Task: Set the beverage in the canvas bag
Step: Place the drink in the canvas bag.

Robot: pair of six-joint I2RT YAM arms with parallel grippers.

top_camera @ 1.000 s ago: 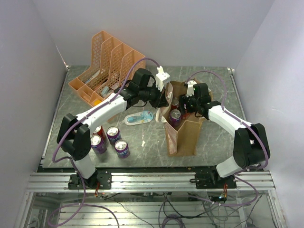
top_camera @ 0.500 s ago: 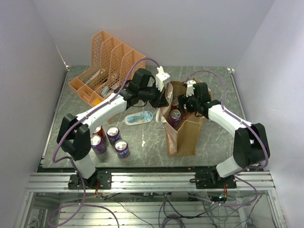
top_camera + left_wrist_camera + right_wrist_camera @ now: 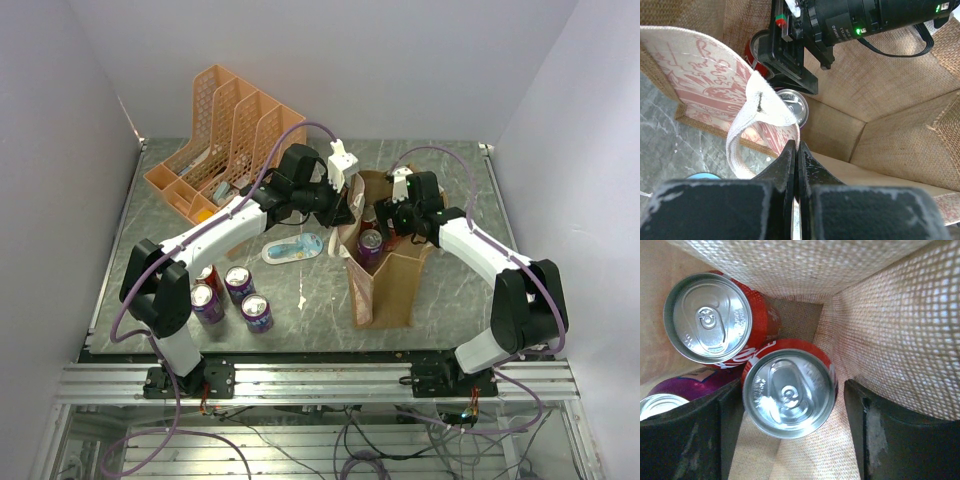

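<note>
— Three drink cans down inside the tan-brown canvas tote bag (image 3: 390,285), correct?
— Correct. All upright on the bag's floor, tops up.
— And where exactly for the beverage?
— Deep in a corner of the bag: a red aluminium can (image 3: 787,390), touching a second red can (image 3: 710,315), with a purple can (image 3: 670,390) just beside both (mostly cut off at the edge of the right wrist view).
— As for the right jaws?
— Spread wide on either side of that corner can, down inside the bag. Pinching nothing, with a strip of woven cloth showing between the can and one pad.
— And the left jaws?
— Pressed together on the bag's top rim, right by a white strap handle (image 3: 767,102).
— Anything else on the grey marbled desk (image 3: 450,300)?
— Four more cans (image 3: 239,284) clustered near the left arm's base, well apart from the bag. Also an orange plastic mesh file organiser (image 3: 225,135) at the far left, and a flat pale-blue item (image 3: 293,248) lying just beside the bag, too small to identify.
</note>
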